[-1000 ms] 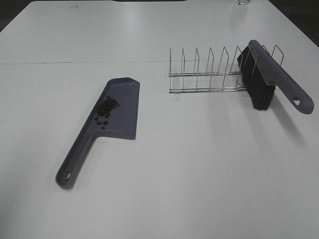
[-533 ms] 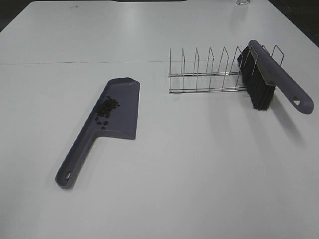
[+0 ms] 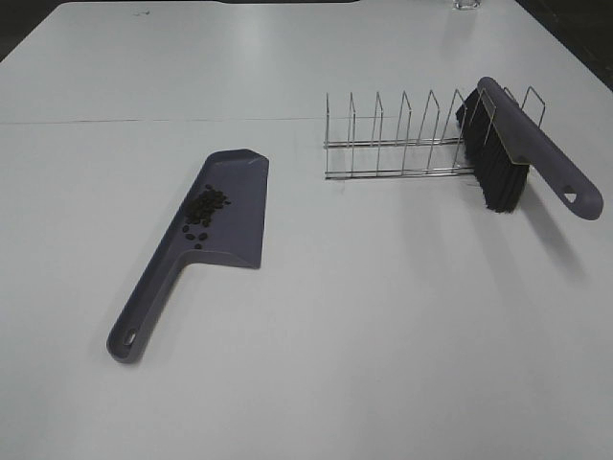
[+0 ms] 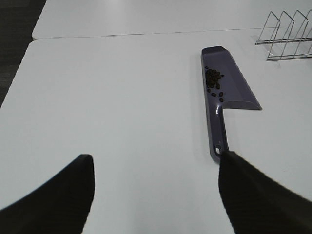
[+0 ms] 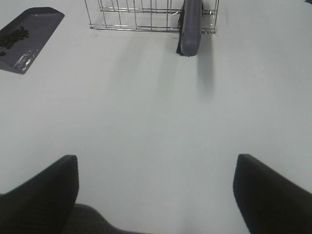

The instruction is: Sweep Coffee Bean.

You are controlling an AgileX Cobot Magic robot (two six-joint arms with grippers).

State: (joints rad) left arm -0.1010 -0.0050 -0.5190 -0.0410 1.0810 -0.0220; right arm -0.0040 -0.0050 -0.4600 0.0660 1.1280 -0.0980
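The coffee beans [image 3: 205, 212] lie in a small dark cluster inside the purple-grey dustpan [image 3: 230, 206], which lies flat on the white table with its handle toward the front left. They also show in the left wrist view [image 4: 213, 80] and the right wrist view [image 5: 13, 36]. The purple-grey brush [image 3: 522, 144] with black bristles stands in the right end of the wire rack [image 3: 402, 134]. My left gripper [image 4: 153, 195] is open and empty, well short of the dustpan handle [image 4: 218, 139]. My right gripper [image 5: 156, 195] is open and empty, far from the brush [image 5: 190, 29].
The white table [image 3: 364, 326] has a seam across the back. A clear glass [image 3: 466, 4] stands at the far edge. Dark floor lies beyond the table's left edge in the left wrist view [image 4: 14, 44].
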